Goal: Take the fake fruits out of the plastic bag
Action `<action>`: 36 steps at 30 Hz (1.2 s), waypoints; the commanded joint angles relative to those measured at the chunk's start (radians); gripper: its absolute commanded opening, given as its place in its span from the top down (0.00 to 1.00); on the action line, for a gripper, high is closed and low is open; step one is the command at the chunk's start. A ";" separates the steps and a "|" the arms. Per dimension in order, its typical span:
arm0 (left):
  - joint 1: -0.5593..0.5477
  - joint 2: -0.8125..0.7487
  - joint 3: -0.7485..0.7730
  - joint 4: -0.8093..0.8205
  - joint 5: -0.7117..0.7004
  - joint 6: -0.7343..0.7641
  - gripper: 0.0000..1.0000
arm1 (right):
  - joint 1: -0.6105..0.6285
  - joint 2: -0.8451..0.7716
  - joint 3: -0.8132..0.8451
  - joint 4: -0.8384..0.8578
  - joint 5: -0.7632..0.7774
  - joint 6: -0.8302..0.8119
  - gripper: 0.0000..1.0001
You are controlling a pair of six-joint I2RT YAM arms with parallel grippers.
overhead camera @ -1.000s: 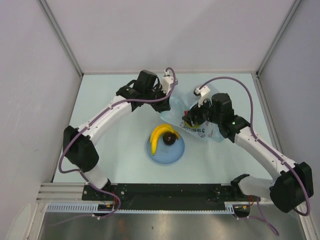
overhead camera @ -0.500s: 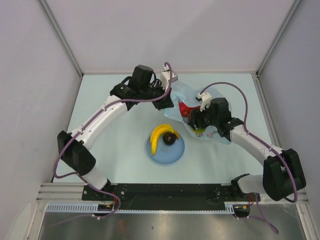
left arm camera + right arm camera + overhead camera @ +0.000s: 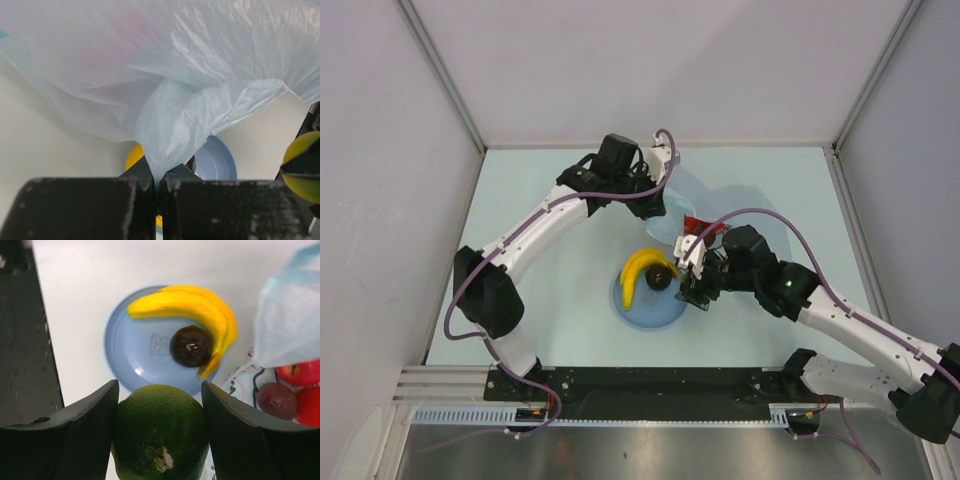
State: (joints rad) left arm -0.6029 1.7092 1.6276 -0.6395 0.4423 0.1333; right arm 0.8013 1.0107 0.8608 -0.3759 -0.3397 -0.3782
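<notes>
Grips the green fruit (image 3: 160,432) between the spread jaws of the right gripper (image 3: 159,390). Hangs over the near rim of the blue plate (image 3: 125,350). Just ahead of the claw, banana (image 3: 195,302) lying crosswise, curled around the dark maroon fruit (image 3: 191,346). Probably needs only a short reach forward to bare plate. Farther ahead and right, plastic bag (image 3: 290,325) with red fruits (image 3: 300,372) at its mouth. Beyond, pinches a bag fold tight in the left gripper (image 3: 159,182).

Pale table (image 3: 570,300) — blue plate (image 3: 648,314) and plastic bag (image 3: 698,196) rest on it.
</notes>
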 commanded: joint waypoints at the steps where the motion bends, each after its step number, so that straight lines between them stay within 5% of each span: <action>1: 0.014 0.006 0.106 0.023 0.001 -0.015 1.00 | 0.039 0.020 0.029 -0.153 -0.070 -0.201 0.57; 24: 0.052 -0.174 -0.071 0.043 0.035 0.011 1.00 | 0.087 0.417 0.030 0.160 -0.074 -0.240 0.52; 27: 0.052 -0.187 -0.080 0.040 0.036 0.014 1.00 | 0.084 0.449 0.030 0.160 -0.068 -0.266 0.46; 32: 0.054 -0.189 -0.083 0.041 0.050 0.014 1.00 | 0.072 0.453 0.015 0.192 -0.036 -0.272 0.23; 36: 0.054 -0.174 -0.077 0.043 0.059 0.009 1.00 | 0.070 0.450 0.006 0.181 -0.036 -0.289 0.17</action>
State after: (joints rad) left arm -0.5568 1.5551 1.5501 -0.6170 0.4648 0.1329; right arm 0.8753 1.4670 0.8642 -0.2371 -0.3859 -0.6357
